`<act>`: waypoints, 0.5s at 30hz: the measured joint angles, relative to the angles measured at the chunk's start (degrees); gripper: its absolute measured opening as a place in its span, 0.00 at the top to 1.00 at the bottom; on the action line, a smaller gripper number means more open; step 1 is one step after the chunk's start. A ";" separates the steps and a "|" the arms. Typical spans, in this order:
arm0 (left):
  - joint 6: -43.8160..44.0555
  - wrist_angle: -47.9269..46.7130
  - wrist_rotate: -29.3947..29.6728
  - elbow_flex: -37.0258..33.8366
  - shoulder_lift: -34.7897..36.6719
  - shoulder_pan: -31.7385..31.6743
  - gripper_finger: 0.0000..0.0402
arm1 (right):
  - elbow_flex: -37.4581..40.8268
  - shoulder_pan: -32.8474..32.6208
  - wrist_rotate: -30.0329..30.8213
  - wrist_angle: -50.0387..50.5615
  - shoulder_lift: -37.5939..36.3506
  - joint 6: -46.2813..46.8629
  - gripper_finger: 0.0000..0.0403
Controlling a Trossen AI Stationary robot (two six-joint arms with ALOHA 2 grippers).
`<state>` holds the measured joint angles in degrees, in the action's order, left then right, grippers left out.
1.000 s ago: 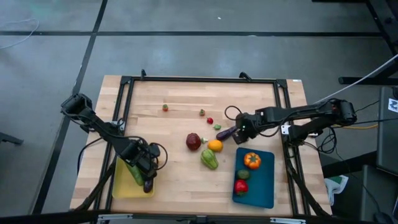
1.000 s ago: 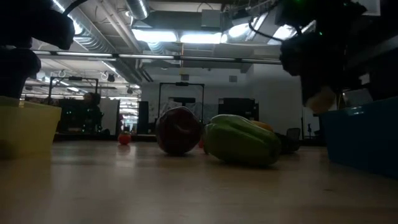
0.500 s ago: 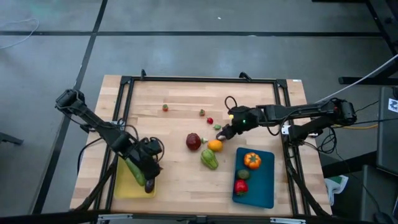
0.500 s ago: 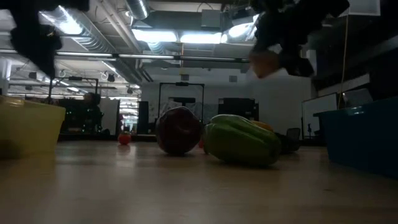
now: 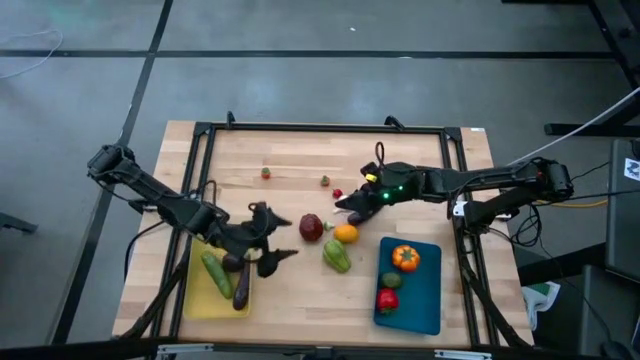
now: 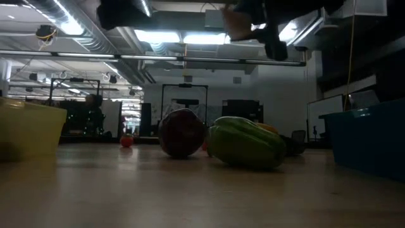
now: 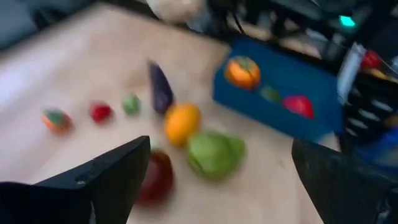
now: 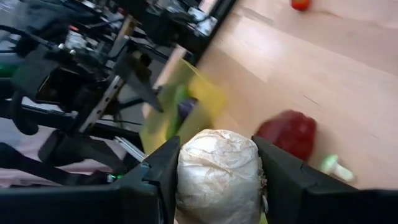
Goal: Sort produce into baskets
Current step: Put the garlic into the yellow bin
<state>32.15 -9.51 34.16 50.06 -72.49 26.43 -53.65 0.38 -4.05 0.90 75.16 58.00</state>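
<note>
Wooden tabletop [image 5: 280,300], black frame round edges. On it: yellow basket [image 5: 196,296] well left of dark red apple [image 5: 311,228]; orange [image 5: 346,234], green pepper [image 5: 336,256] beside apple; blue basket [image 5: 428,300] right of apple.

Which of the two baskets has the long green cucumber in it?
The yellow basket, by the left arm. It holds the cucumber beside a purple eggplant. The blue basket holds an orange pepper and a red one instead.

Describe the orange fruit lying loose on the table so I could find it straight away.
Start at the blue tray on the right side of the table. Just off its far left corner, on the bare wood, lies the orange, between the dark red apple and the tray. It is the only round, plain orange piece outside a tray.
</note>
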 joint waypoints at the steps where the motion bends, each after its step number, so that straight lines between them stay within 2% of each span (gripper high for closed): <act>1: -1.71 0.98 1.39 0.00 0.00 -0.66 0.03 | 0.00 0.00 0.00 -1.02 0.00 0.00 0.59; 7: -11.46 10.51 5.90 0.00 -0.08 -5.04 0.03 | 0.00 0.00 2.58 -7.66 0.00 0.11 0.57; 15: -27.45 30.26 6.02 0.00 -5.07 -9.94 0.03 | 0.00 0.00 9.47 -15.23 0.02 -0.52 0.57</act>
<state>4.69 20.75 40.19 50.06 -77.56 16.49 -53.65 0.38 5.42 -14.32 75.18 57.48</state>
